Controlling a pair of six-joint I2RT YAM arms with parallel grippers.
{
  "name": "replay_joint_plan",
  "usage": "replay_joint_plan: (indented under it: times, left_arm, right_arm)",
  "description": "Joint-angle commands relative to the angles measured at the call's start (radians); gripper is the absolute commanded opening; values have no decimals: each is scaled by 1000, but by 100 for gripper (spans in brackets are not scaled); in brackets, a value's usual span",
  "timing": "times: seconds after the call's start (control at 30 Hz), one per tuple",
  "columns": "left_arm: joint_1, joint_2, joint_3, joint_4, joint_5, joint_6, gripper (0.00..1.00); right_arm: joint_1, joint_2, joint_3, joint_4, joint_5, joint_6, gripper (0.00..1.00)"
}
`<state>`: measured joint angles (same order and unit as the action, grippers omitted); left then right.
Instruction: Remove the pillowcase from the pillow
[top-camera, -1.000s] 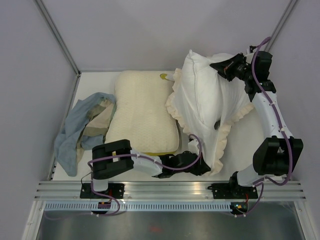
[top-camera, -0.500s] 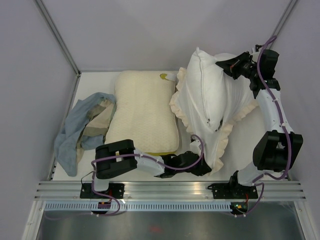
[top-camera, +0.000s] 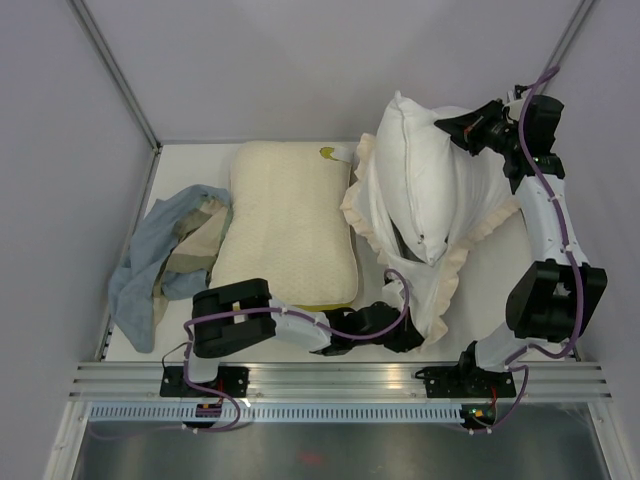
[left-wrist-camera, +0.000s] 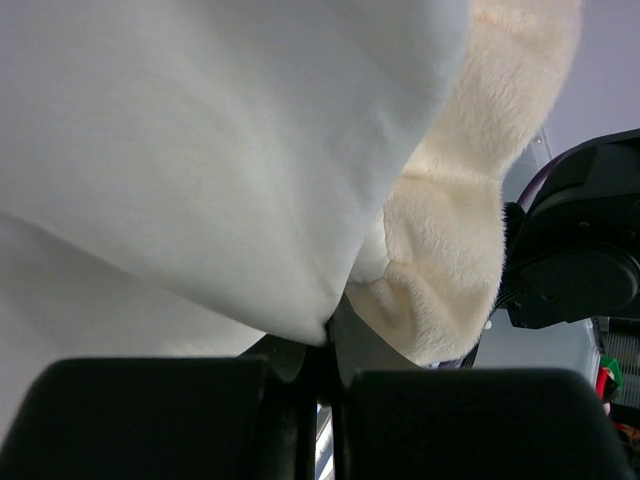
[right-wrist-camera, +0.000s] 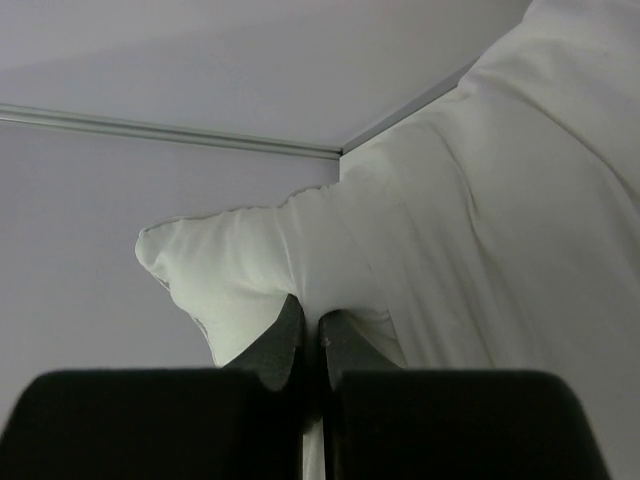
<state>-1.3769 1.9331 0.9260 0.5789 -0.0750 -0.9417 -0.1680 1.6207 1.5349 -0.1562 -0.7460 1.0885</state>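
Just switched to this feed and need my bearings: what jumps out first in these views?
The big white pillow stands up at the right rear of the table, with the right gripper shut on its top corner. Below it the pillowcase, cream frill showing, hangs down to the near edge, where the left gripper pinches it. A flatter cream-yellow pillow lies in the middle, beside a blue-grey cloth on the left.

2 pillows: 1 white pillow (top-camera: 420, 170) at the right gripper (top-camera: 452, 129), 1 cream-yellow pillow (top-camera: 285, 225) left of the left gripper (top-camera: 410, 335). 1 pillowcase (top-camera: 448, 268). 1 blue-grey cloth (top-camera: 160, 255). 2 grippers.
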Motion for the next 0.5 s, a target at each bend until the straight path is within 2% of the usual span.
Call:
replay_joint_plan:
  times: [0.0,0.07,0.13,0.17,0.2,0.23,0.27,0.37,0.4,0.47]
  left_arm:
    - [-68,52,-16,-198,201,30,2]
    - [-68,34,-15,-200,186,59,2]
    - [-68,0,-13,-223,163,87,9]
    - [-68,-49,-12,-237,137,125,14]
    - [-68,-77,-9,-255,126,145,25]
    - [-68,-104,-3,-293,113,168,29]
    - [-70,-173,0,-325,78,202,38]
    - [-71,-278,20,-474,-24,247,55]
    - [-71,-348,22,-505,-48,253,64]
    - [-71,-416,20,-595,-115,259,70]
  right_arm:
    - [-30,-68,-1,175,172,-39,0]
    - [-16,-120,-63,176,168,-70,0]
    - [27,-153,-96,159,183,-119,0]
    - [48,-183,-126,105,195,-190,0]
    - [95,-199,-146,84,232,-222,0]
    - [122,-231,-172,66,249,-254,0]
    - [163,-248,-226,60,264,-297,0]
    - [237,-291,-329,52,301,-347,0]
    - [257,-297,-347,50,303,-370,0]
    - [268,-311,-393,46,300,-390,0]
